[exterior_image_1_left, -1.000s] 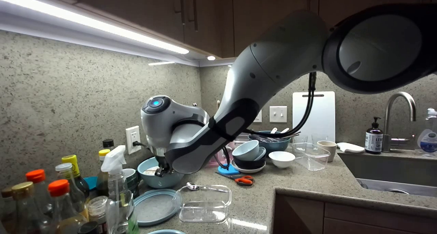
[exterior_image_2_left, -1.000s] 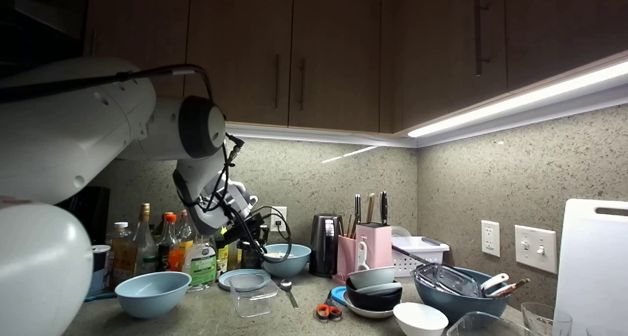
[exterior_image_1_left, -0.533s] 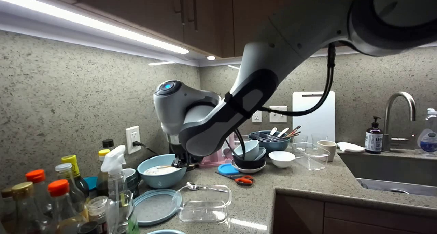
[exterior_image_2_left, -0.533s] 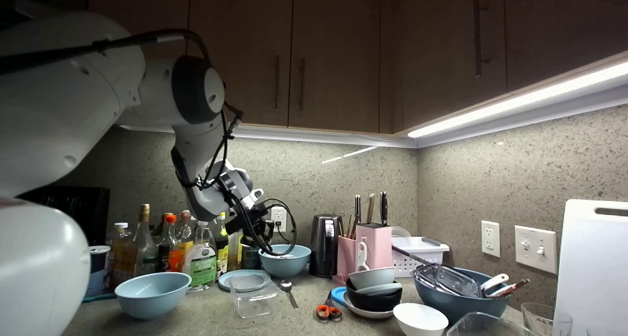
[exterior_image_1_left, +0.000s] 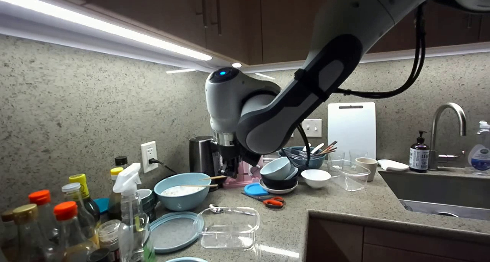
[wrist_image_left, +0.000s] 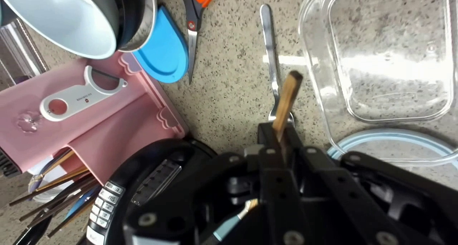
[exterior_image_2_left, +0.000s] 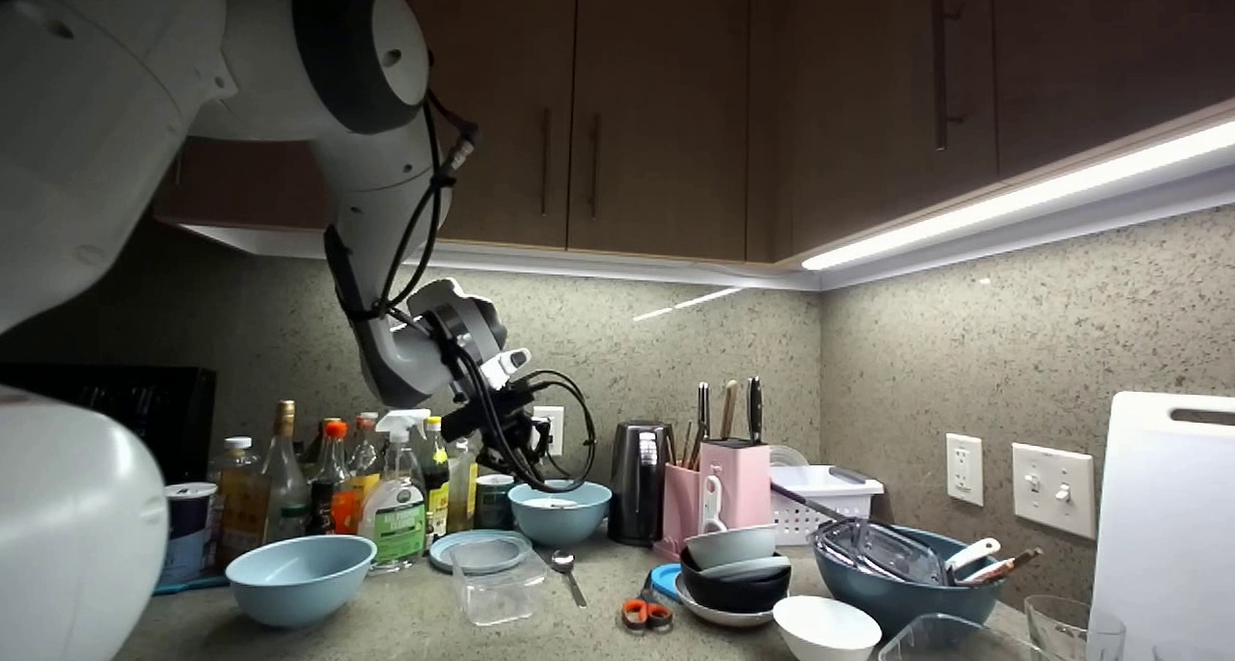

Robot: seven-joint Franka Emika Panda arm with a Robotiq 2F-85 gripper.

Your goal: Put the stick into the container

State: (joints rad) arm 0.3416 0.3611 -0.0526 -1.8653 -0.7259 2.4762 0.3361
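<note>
My gripper (exterior_image_1_left: 229,172) is shut on a thin wooden stick (exterior_image_1_left: 214,177), above the counter beside the blue bowl's rim. In the wrist view the stick (wrist_image_left: 288,96) pokes out between the two fingertips (wrist_image_left: 281,134). It is light brown with a dark tip. A second wooden stick (exterior_image_1_left: 197,185) lies across the blue bowl (exterior_image_1_left: 180,203), which holds something white. The pink holder (exterior_image_2_left: 681,511) has several sticks standing in it and lies to the left in the wrist view (wrist_image_left: 118,141). A clear container (exterior_image_1_left: 228,239) stands on the counter. Which container is meant cannot be told.
A black kettle (exterior_image_2_left: 637,482) stands between the blue bowl and the pink holder. The holder is also a knife block (exterior_image_2_left: 735,492). Scissors (exterior_image_1_left: 272,202), a spoon (wrist_image_left: 271,52) and stacked bowls (exterior_image_1_left: 278,174) lie nearby. Bottles (exterior_image_2_left: 400,507) line the wall side.
My gripper has lifted and moved from over the blue bowl towards the kettle and pink holder, carrying the stick. The second stick on the bowl now shows clearly.
</note>
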